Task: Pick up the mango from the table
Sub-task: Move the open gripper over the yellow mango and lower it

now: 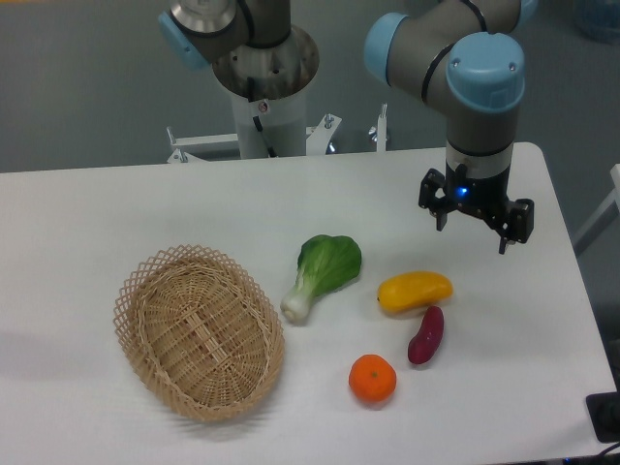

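on the left of the table point(87, 223) sits an oval wicker basket point(200, 331), tilted slightly with its open side up. to its right lies a bok choy point(322, 273), white stem pointing toward the near left and green leaves toward the far right. nearer the front edge rests a round orange point(373, 379). the mango point(415, 292) lies on its side right of the bok choy, in the right half of the tabletop, its tapered end pointing right. just near of it, and close beside it, a dark red-purple sweet potato point(426, 335) lies slanted. above and to the far right of the mango hangs the gripper point(472, 232), its two fingers spread apart and grasping nothing, clear of the fruit and of the tabletop.
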`<state>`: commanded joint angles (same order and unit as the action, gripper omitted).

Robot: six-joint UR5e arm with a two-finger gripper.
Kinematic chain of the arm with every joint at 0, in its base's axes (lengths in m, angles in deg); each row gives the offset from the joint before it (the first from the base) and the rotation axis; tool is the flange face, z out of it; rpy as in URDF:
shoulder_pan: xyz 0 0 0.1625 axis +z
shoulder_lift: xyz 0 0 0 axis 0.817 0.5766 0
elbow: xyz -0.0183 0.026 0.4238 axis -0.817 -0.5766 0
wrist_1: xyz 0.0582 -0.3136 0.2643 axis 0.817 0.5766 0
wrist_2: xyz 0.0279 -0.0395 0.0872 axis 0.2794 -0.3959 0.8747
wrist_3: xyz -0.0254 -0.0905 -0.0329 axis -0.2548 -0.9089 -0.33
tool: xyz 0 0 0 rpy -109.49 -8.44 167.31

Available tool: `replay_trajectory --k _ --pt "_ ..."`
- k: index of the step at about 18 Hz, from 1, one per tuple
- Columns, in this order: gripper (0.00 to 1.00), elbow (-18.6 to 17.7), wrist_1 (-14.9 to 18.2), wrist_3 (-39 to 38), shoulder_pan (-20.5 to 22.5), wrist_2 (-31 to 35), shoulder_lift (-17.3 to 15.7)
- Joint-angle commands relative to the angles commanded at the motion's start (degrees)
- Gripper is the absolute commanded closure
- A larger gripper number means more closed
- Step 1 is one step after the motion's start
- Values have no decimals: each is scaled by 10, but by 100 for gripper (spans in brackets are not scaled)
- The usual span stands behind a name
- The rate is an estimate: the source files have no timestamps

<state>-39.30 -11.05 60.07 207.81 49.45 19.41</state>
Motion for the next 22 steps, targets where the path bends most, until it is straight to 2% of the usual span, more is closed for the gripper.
replay_trajectory --k 9,16,22 --pt "0 0 -4 -3 -3 -6 2" --pt "0 -19 -9 -2 -3 -11 2" --pt "0 -67 -70 7 -4 -11 4"
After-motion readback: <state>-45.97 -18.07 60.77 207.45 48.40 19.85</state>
